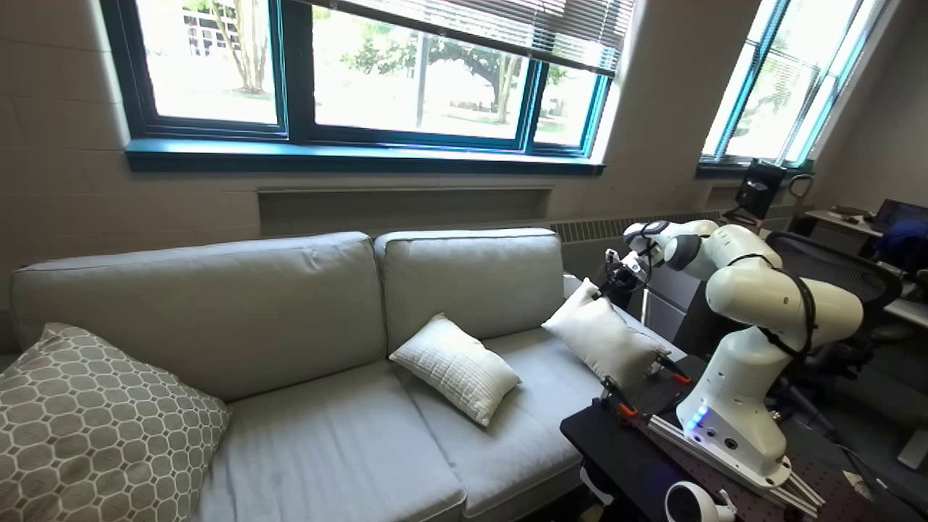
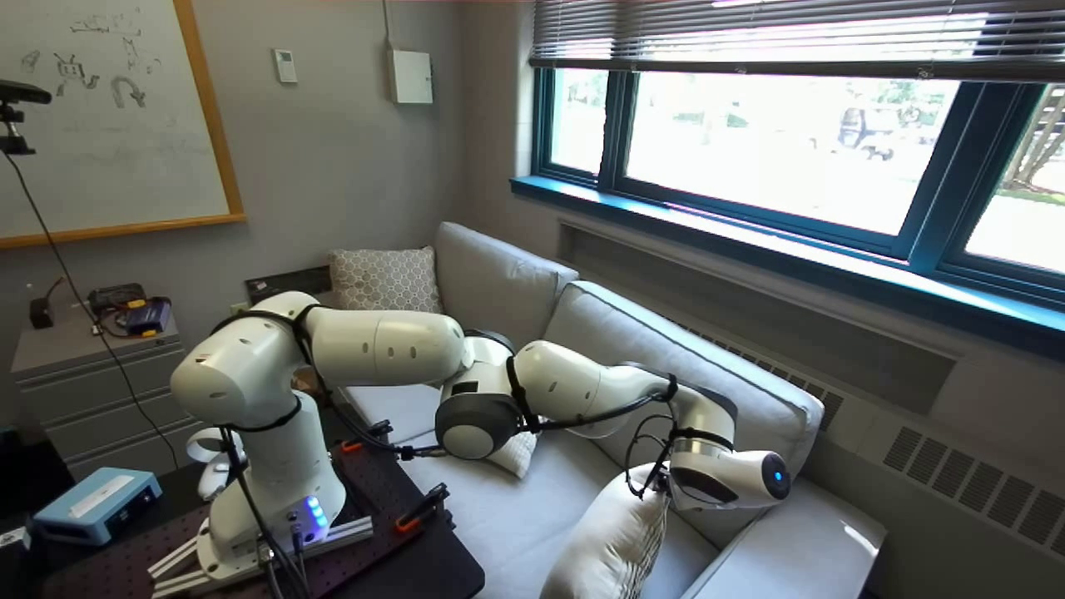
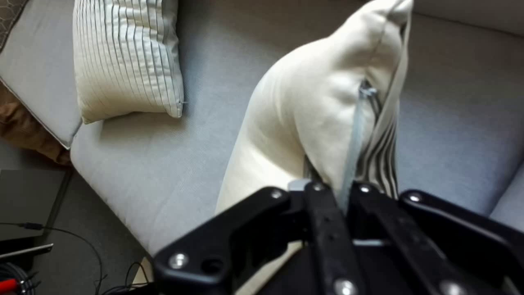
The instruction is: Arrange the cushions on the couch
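The fingers [image 3: 327,221] pinch a white cushion [image 3: 311,110] by its zipped edge; best move slowly, lest that thin hold slip, and settle it on the couch [image 3: 188,176] below them.

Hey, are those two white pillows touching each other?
Apart. The wrist view shows a wide stretch of couch seat between the loose pillow and the pinched pillow in the robot's fingers.

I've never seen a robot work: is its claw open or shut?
Shut on a white cushion: in the wrist view, the claw pinches the cushion's edge, its sides close together.
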Controlling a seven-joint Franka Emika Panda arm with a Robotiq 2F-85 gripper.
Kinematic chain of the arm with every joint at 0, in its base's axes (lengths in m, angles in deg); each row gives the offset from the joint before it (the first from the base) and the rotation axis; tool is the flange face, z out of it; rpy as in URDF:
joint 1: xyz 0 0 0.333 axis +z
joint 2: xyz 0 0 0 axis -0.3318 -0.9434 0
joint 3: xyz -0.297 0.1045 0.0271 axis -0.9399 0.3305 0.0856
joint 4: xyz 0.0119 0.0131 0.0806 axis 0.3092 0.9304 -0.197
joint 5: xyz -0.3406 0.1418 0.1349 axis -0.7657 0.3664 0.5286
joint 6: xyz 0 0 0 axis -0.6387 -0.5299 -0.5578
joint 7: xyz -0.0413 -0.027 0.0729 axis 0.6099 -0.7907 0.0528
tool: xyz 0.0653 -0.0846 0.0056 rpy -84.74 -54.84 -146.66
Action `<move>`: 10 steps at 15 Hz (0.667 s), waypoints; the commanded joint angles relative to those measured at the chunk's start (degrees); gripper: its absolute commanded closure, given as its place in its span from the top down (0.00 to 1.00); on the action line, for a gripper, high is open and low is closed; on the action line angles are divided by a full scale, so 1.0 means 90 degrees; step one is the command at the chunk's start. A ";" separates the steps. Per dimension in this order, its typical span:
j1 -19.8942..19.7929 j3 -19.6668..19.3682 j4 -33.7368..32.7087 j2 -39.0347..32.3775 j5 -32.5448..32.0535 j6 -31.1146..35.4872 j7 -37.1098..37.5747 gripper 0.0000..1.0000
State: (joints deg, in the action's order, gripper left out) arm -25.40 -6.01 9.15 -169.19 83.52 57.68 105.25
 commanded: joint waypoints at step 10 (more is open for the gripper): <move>-0.0419 -0.0081 -0.0237 0.0000 -0.0035 -0.0149 0.0008 0.04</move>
State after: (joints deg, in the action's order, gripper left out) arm -30.72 -6.50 8.89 -169.19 83.65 56.89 103.87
